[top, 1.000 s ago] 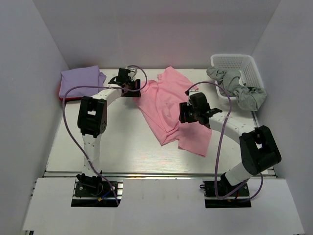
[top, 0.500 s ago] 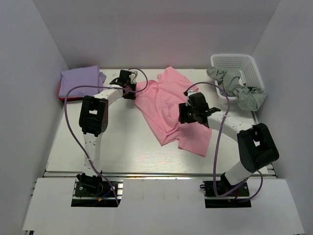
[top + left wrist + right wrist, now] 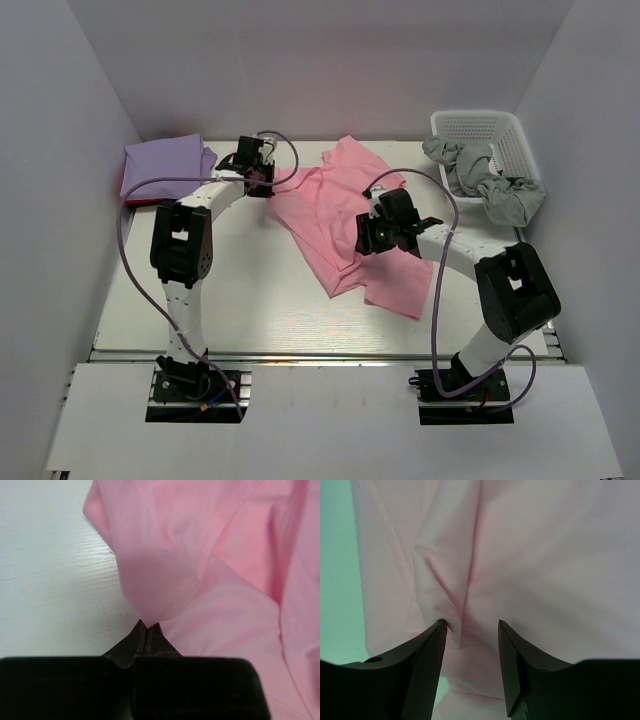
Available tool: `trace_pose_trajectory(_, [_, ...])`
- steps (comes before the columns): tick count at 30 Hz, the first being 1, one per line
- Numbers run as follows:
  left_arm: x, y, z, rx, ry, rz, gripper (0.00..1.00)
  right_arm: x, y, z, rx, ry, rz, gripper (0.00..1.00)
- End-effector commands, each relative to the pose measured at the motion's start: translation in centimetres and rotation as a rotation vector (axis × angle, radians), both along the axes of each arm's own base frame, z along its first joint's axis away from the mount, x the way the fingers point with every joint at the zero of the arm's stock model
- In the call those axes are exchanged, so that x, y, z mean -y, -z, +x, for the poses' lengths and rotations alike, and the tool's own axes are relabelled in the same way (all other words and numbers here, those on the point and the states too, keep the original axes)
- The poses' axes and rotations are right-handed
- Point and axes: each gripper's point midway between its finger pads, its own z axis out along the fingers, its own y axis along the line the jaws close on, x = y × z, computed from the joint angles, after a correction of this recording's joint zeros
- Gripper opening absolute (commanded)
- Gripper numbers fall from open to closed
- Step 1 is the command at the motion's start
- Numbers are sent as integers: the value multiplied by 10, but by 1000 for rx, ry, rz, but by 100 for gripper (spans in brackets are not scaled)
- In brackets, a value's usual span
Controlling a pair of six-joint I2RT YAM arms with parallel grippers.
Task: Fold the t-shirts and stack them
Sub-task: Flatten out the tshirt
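A light pink t-shirt (image 3: 335, 215) lies crumpled across the middle of the table. My left gripper (image 3: 262, 180) is at its left edge, shut on a pinch of the pink cloth (image 3: 150, 600), which rises in a peak from the fingertips (image 3: 141, 630). My right gripper (image 3: 372, 236) stands open over the shirt's middle, just above the cloth. A raised fold (image 3: 440, 592) touches its left finger (image 3: 427, 650). A folded lavender t-shirt (image 3: 165, 165) lies at the back left, with a thin red edge (image 3: 128, 201) showing beneath it.
A white basket (image 3: 500, 135) stands at the back right with grey cloth (image 3: 495, 190) spilling over its front rim. Walls close in the table on the left, back and right. Purple cables loop above both arms.
My left gripper has closed on the pink shirt's left edge. My right gripper has shifted a little left over the shirt and its jaws have narrowed slightly.
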Motion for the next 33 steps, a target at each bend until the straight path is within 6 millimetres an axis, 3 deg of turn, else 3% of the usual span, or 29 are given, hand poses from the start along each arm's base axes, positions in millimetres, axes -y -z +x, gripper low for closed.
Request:
trace_pose_trajectory(1, [-2,-75,4,158,-17,-46,0,-28,-23,8,76,-107,58,52])
trace_pose_trajectory(4, [-3,-100,3,204,-17,-58,0,-19,-19,20,93,-25,6,52])
trace_pose_trajectory(8, [-7,-113,0,230,-40,-56,0,-2,-21,28,92,97,-57,52])
trace_pose_trajectory(12, [-17,-124,-4,237,-74,-46,0,5,-46,22,163,82,-61,52])
trace_pose_trajectory(15, [-29,-133,-7,246,-114,-31,0,-18,-66,0,188,-114,-15,53])
trace_pose_trajectory(16, [-31,-133,-10,245,-121,-25,0,-24,-64,-6,176,-162,-23,53])
trace_pose_trajectory(17, [-31,-127,-12,232,-121,-21,0,-47,-65,-26,146,-275,27,53])
trace_pose_trajectory(18, [-31,-136,-11,256,-122,-28,0,-54,-66,-30,158,-334,28,53])
trace_pose_trajectory(23, [-33,-130,-15,230,-112,-37,0,-109,-51,-68,123,-554,61,52])
trace_pose_trajectory(29, [-29,-124,-17,217,-102,-55,0,-130,-33,-57,85,-497,26,46])
trace_pose_trajectory(33, [-29,-120,-19,209,-102,-53,0,-122,-4,-45,41,-399,-74,46])
